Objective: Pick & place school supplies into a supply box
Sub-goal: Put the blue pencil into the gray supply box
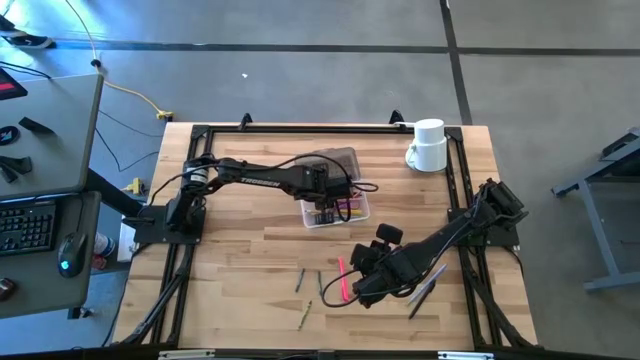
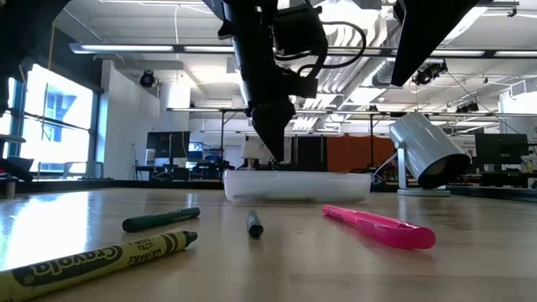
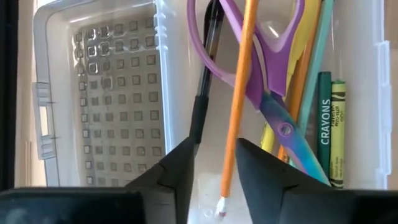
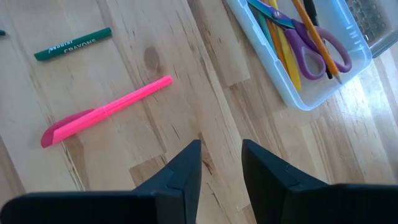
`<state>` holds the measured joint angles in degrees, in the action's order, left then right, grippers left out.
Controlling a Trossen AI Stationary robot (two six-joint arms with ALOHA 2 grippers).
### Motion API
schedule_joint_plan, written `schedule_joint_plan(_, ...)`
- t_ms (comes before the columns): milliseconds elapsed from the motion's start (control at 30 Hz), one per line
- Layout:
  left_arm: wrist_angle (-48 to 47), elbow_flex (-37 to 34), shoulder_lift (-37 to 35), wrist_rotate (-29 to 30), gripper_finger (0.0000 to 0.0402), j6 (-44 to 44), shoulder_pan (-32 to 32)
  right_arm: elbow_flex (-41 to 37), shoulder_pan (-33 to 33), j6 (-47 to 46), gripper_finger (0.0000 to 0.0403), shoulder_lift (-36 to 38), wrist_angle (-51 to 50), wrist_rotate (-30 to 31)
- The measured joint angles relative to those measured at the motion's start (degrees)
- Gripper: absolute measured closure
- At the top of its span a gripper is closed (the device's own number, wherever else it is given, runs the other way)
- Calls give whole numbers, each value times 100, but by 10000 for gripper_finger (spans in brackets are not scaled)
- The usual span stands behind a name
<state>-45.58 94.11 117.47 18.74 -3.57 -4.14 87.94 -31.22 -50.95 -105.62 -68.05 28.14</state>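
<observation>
The supply box (image 1: 352, 213) stands open at mid-table, its dotted lid (image 3: 106, 93) folded back. In it lie purple scissors (image 3: 273, 74), an orange pencil (image 3: 239, 93), a black pen (image 3: 205, 74) and two crayons (image 3: 331, 124). My left gripper (image 3: 214, 180) hangs open over the box, pointing steeply down. Its fingers stand on either side of the orange pencil's sharpened end without touching it. My right gripper (image 4: 221, 168) hovers open above bare wood near the table's front, beside a pink pen (image 4: 106, 109) that lies flat on the table.
A green crayon (image 4: 73, 42), a yellow-green crayon (image 2: 109, 256) and a short dark one (image 2: 254, 223) lie loose on the front left of the table. More pens (image 1: 425, 290) lie under the right arm. A white mug (image 1: 430, 145) stands at the far right.
</observation>
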Motion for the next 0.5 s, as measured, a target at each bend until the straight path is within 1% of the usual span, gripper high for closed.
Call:
schedule_joint_plan(167, -104, 8, 0, 31, 224, -141, 0, 0, 0, 1, 304, 0, 0, 0)
schedule_joint_plan(267, -566, 134, 4, 33, 225, -199, 0, 0, 0, -1, 304, 0, -2, 0)
schedule_joint_plan(367, -1133, 200, 4, 59, 233, -13, -1, 2, 0, 0, 304, 0, -1, -1)
schedule_joint_plan(500, -2069, 302, 9, 411, 243, 454, -2, 0, -2, 11, 304, 0, 22, 108)
